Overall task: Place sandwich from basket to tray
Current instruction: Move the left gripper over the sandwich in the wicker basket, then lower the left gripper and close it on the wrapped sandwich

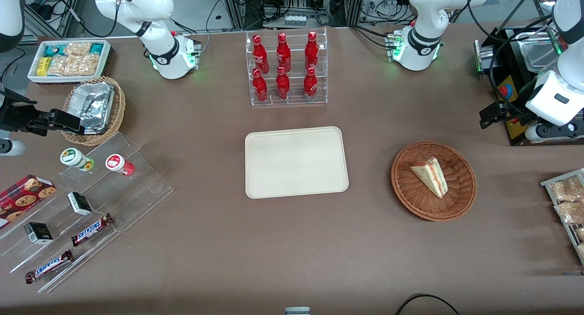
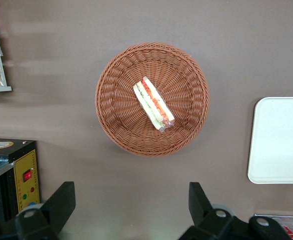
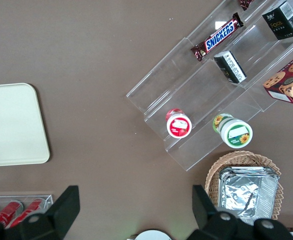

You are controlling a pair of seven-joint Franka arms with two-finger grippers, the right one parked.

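The sandwich (image 1: 430,174) (image 2: 154,104), a pale bread wedge with red and green filling along its cut edge, lies in the reddish-brown wicker basket (image 1: 461,201) (image 2: 116,115). The cream tray (image 1: 295,162) (image 2: 281,140) lies bare on the table, beside the basket toward the parked arm's end. My left gripper (image 1: 488,116) (image 2: 130,187) hangs open and empty well above the table. It is farther from the front camera than the basket and toward the working arm's end, apart from basket and sandwich.
A clear rack of red bottles (image 1: 285,69) stands farther from the front camera than the tray. A black machine with a red button (image 1: 515,96) (image 2: 16,175) is next to the gripper. A wire rack of snack bags (image 1: 565,201) lies at the working arm's table end.
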